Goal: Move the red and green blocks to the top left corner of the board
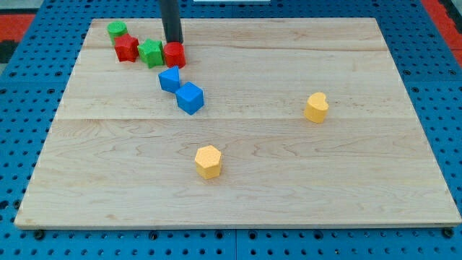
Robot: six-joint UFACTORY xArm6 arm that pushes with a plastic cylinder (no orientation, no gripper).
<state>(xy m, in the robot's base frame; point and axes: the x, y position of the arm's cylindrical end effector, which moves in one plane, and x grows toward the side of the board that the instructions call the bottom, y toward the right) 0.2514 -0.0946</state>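
Note:
Near the board's top left lie a green round block (117,29), a red star-like block (127,48), a green star-like block (151,53) and a red round block (175,54). The last three sit in a row, close together. My tip (173,42) stands just behind the red round block, touching or nearly touching its top edge. The rod runs up out of the view's top.
A blue block (170,78) and a blue cube (190,98) lie just below the red round block. A yellow heart-shaped block (316,107) is at the right. A yellow hexagonal block (208,162) is near the middle bottom. The wooden board (361,180) rests on a blue pegboard.

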